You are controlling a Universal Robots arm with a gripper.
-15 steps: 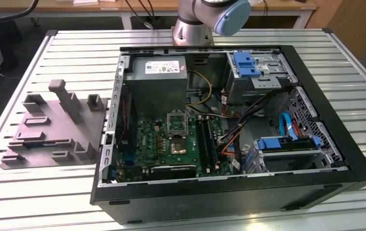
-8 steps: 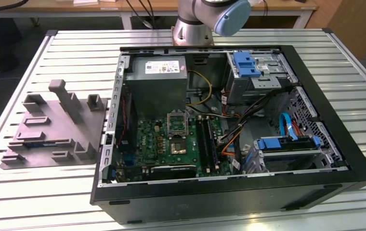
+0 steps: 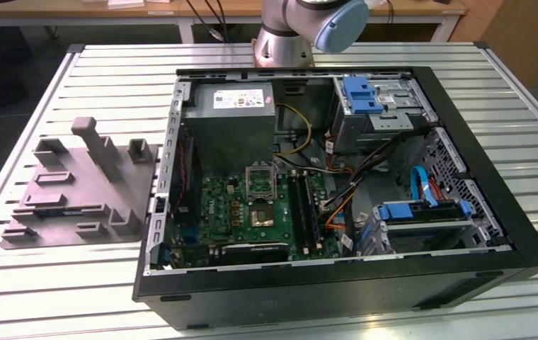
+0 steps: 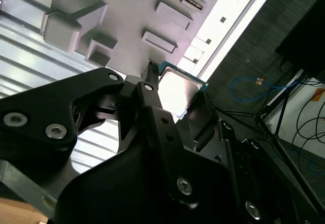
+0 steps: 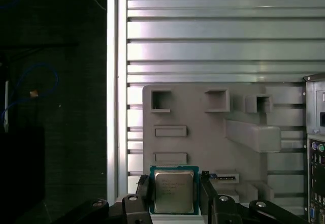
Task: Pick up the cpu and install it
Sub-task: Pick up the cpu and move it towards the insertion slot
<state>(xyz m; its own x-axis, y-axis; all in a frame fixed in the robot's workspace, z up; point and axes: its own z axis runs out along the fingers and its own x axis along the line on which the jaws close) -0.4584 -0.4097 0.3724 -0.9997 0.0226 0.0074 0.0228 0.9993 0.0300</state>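
Running in ribbed slats, pale metal table [image 3: 23, 283] over dark floor [image 5: 51, 82]; grey plastic tray [image 5: 203, 132] w/ blocky uprights. Gripper [image 5: 174, 186] w/ black fingers [image 5: 143, 189] clamps square silvery cpu [image 5: 174, 193].

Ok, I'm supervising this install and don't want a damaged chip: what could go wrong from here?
1. The cpu is over the grey tray, pinched only at two opposite edges by the fingers; it might slip or tilt.
2. The socket sits deep in the case, with cables and the power supply close by; the gripper could snag there.
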